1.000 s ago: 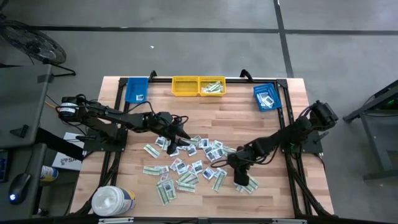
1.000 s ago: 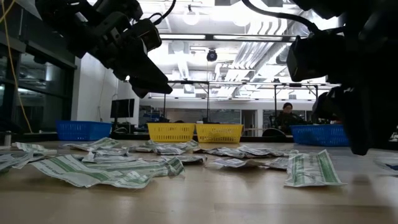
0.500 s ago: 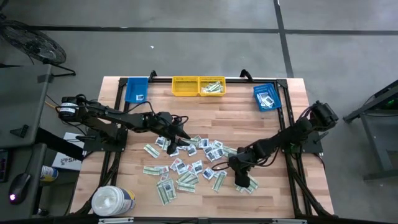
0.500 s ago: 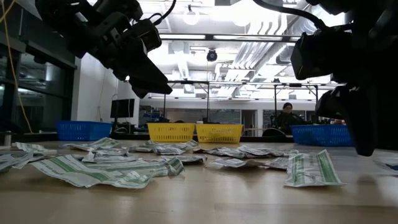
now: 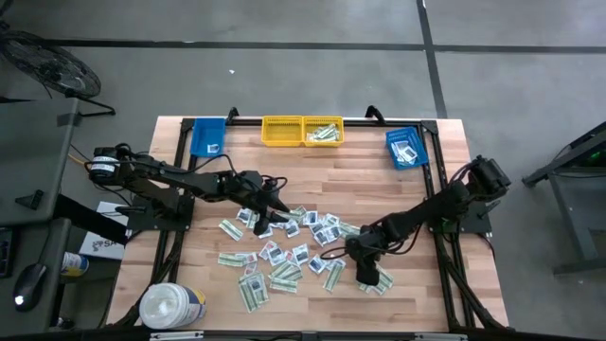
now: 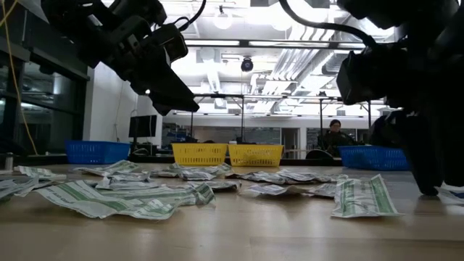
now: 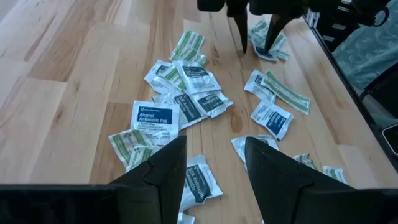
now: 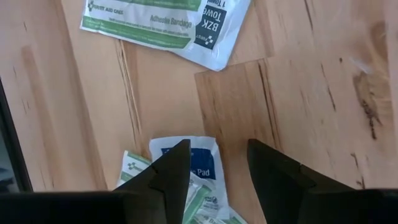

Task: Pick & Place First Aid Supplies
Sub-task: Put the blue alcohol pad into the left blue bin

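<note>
- Your packets (image 5: pixel 289 251) lie scattered over the middle of the table (image 5: pixel 379 199), long green-striped bandage strips mixed with squarish white alcohol pads; a small cluster sits apart toward 4 o'clock of the pile.
- Right gripper (image 5: pixel 367 275) is low over that cluster. Fingers stand apart, nothing between them. Its wrist view shows an alcohol pad (image 8: pixel 185 163) lined up with the gap, overlapping a green-striped strip (image 8: pixel 134 169), with a BZK towelette packet (image 8: pixel 168 22) farther off.
- Left gripper (image 5: pixel 268 210) hangs above the pile's 11 o'clock edge, clear of the table in the low view. Fingers parted, empty. An alcohol pad (image 7: pixel 152 118) lies just ahead of it among overlapping packets.
- Risk, right side: the pad overlaps the strip, so closing could lift two packets at once, or pinch only a corner and drop it on the way.
- Risk: flat paper on wood gives the fingertips little to catch. Come down short and they may close on air; press hard and the pad may skid aside.
- Risk, left side: the packets ahead are layered, so a descent may stir neighbours and spoil your next pick.
- Bins sit along the 12 o'clock edge: blue bin (image 5: pixel 208 135), paired yellow bins (image 5: pixel 301 131), second blue bin (image 5: pixel 405 148). Sorting is not legible from here; a double grab may land a wrong type.
- White tub (image 5: pixel 172 305) stands at 7 o'clock, well clear.
</note>
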